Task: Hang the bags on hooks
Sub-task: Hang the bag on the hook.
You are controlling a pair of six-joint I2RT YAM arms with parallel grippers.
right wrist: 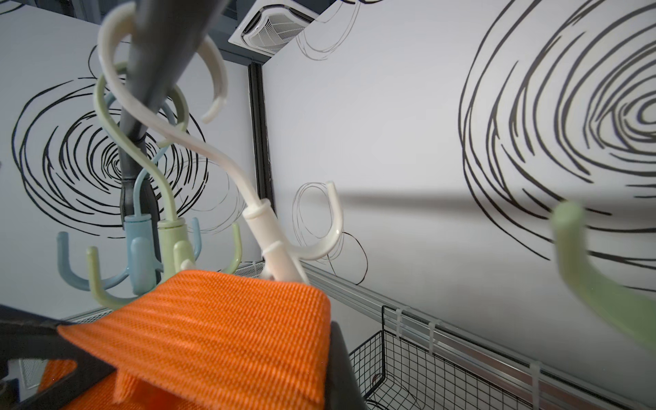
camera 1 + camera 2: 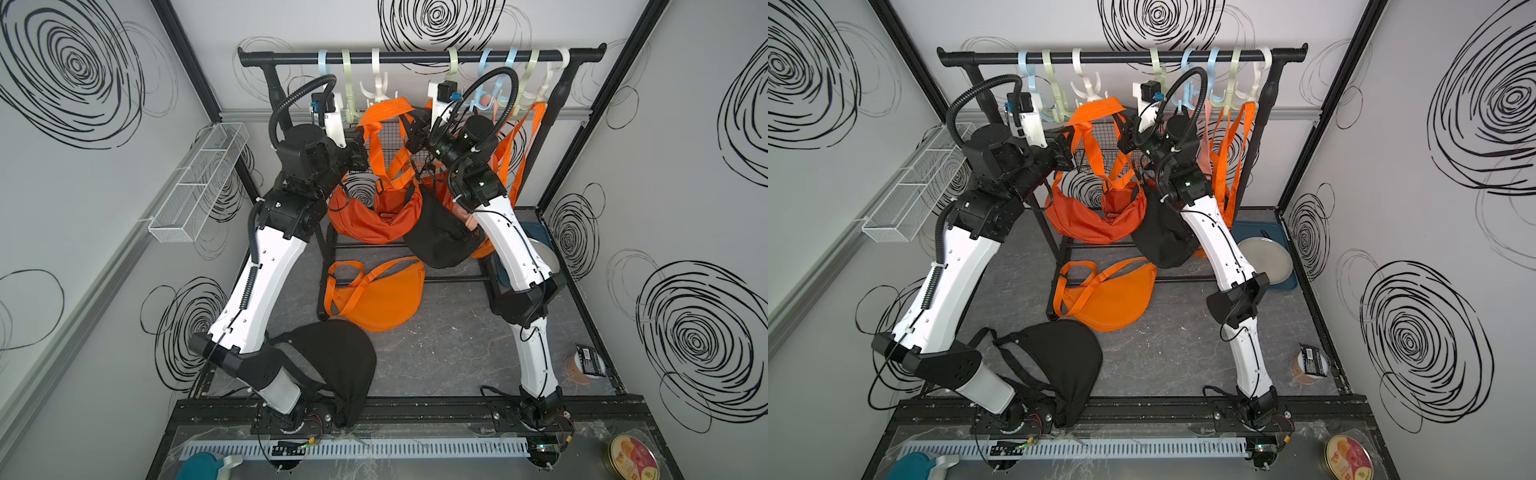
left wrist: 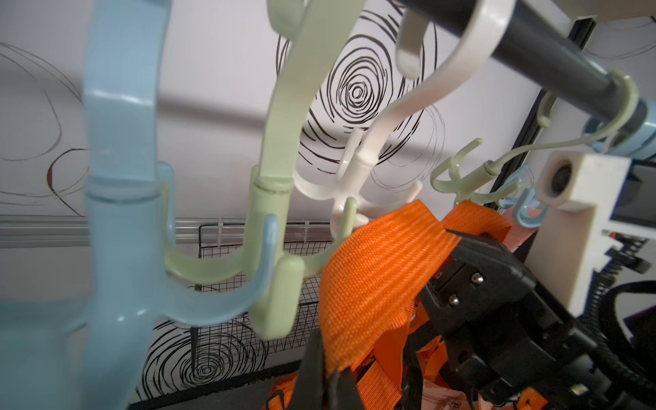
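An orange bag point(image 2: 365, 220) point(image 2: 1092, 220) hangs by its strap point(image 2: 384, 110) point(image 2: 1098, 109), which is pulled up between my two grippers. My left gripper point(image 2: 360, 141) point(image 3: 330, 376) is shut on one side of the strap point(image 3: 376, 262). On the other side my right gripper point(image 2: 412, 137) point(image 1: 319, 383) is shut on the strap point(image 1: 213, 319). The top of the loop sits just below the white hook point(image 2: 376, 89) point(image 2: 1086, 85) point(image 3: 355, 191) point(image 1: 284, 255) on the black rail point(image 2: 415, 56), touching its lower prongs.
Blue and green hooks point(image 3: 117, 213) point(image 3: 277, 230) hang left of the white one, and several more to the right. A black bag point(image 2: 440, 232) and an orange bag point(image 2: 523, 141) hang at the right. An orange bag point(image 2: 378, 295) and a black bag point(image 2: 336, 361) lie on the floor. A wire basket point(image 2: 199, 183) lines the left wall.
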